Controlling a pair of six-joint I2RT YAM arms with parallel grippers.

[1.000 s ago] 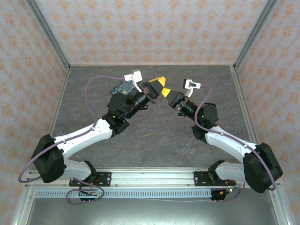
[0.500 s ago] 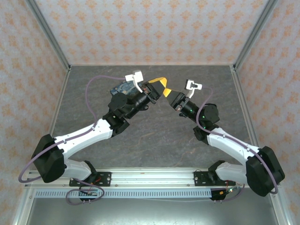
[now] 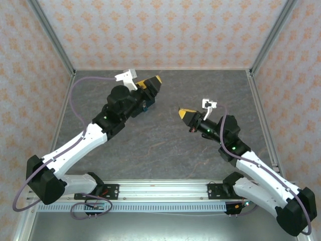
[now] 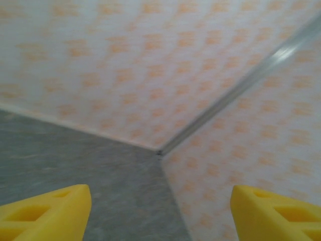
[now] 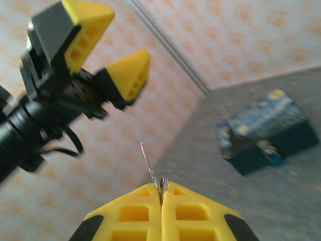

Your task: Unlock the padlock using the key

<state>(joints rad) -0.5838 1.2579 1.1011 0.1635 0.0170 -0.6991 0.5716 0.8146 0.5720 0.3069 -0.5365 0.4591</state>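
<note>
My right gripper (image 5: 161,193) is shut on the key (image 5: 150,168), a thin silvery sliver that sticks up from between the yellow fingertips. In the top view this gripper (image 3: 184,114) hovers right of the table's middle. The padlock (image 5: 271,152), tiny, teal with a grey shackle, rests against the front of the blue swirl-print box (image 5: 263,125). My left gripper (image 4: 160,211) stands open with nothing between its fingers, facing the back corner. From above, the left gripper (image 3: 152,83) is raised over the box (image 3: 142,107), which the arm mostly hides. It also shows open in the right wrist view (image 5: 128,32).
Patterned walls with metal corner posts (image 3: 263,40) close in the grey stone-look table (image 3: 165,150) on three sides. The left arm's purple cable (image 3: 80,83) loops out to the left. A metal rail (image 3: 160,190) runs along the near edge.
The two grippers were tip to tip at the back middle. The left gripper has opened and swung back-left; the right gripper has drawn back toward the near right, staying shut.
</note>
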